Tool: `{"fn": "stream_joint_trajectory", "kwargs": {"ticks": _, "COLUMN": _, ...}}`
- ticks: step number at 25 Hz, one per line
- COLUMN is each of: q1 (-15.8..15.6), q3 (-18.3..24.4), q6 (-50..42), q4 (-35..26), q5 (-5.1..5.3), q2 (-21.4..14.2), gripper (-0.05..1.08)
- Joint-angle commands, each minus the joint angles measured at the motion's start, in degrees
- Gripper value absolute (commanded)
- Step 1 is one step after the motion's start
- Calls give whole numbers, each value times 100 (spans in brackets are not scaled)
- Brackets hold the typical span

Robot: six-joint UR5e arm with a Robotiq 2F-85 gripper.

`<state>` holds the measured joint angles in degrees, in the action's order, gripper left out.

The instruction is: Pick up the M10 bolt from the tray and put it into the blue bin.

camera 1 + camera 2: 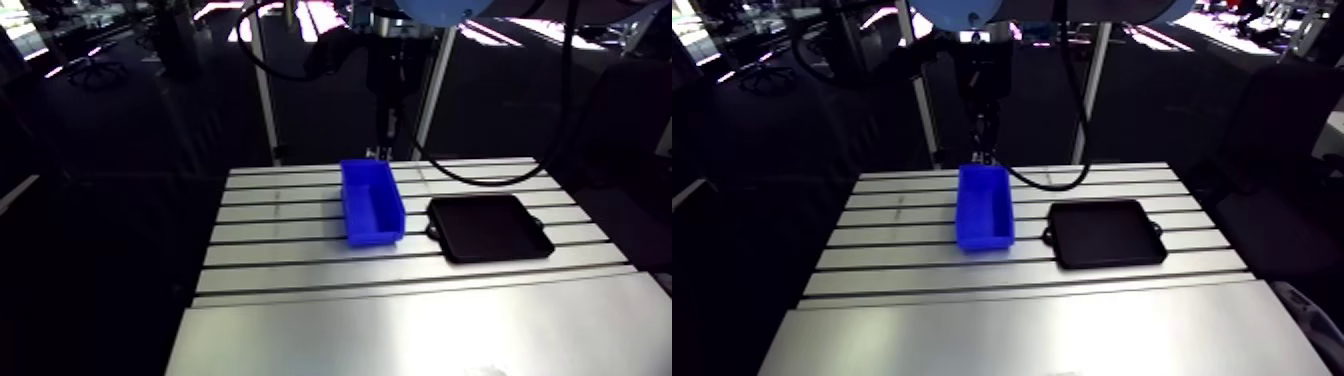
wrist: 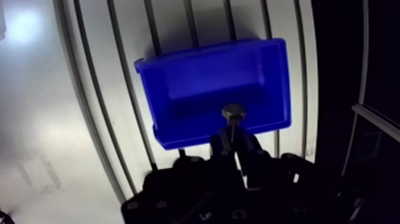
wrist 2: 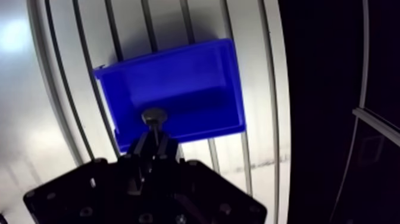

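Arm view: high and far, looking down over the table. Wrist view: close above the bin, which both show.

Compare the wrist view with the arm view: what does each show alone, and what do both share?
Only the wrist view shows the bolt, gripped between the fingers with its head over the blue bin. Only the arm view shows the black tray, lying beside the bin. Both show the blue bin on the slotted table.
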<state>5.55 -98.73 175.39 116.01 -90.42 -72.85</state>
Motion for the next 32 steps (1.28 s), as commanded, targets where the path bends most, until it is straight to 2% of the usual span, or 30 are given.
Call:
{"fn": "stream_joint_trajectory", "kwargs": {"ticks": 1, "q1": -10, "q3": -28, "q6": -8, "q4": 190, "q5": -15, "q2": 223, "gripper": 102}}
{"fn": "stream_joint_trajectory", "kwargs": {"ticks": 6, "q1": -18, "q3": -124, "q6": -16, "q4": 349, "q5": -24, "q2": 364, "gripper": 101}}
{"fn": "stream_joint_trajectory", "kwargs": {"ticks": 9, "q1": -36, "q3": -177, "q6": -34, "q4": 375, "q5": -77, "q2": 434, "gripper": 101}}
{"fn": "stream_joint_trajectory", "kwargs": {"ticks": 11, "q1": -54, "q3": -221, "q6": -34, "q4": 542, "q5": -86, "q2": 513, "gripper": 101}}
{"fn": "stream_joint_trajectory", "kwargs": {"ticks": 16, "q1": -62, "q3": -371, "q6": -25, "q4": 894, "q5": -182, "q2": 689, "gripper": 101}}
{"fn": "stream_joint_trajectory", "kwargs": {"ticks": 20, "q1": -62, "q3": -379, "q6": -43, "q4": 955, "q5": -182, "q2": 865, "gripper": 101}}
{"fn": "stream_joint_trajectory", "kwargs": {"ticks": 28, "q1": -150, "q3": -406, "q6": -78, "q4": 973, "q5": -182, "q2": 997, "gripper": 101}}
{"fn": "stream_joint_trajectory", "kwargs": {"ticks": 32, "q1": -150, "q3": -476, "q6": -69, "q4": 1193, "q5": -200, "q2": 1059, "gripper": 100}}
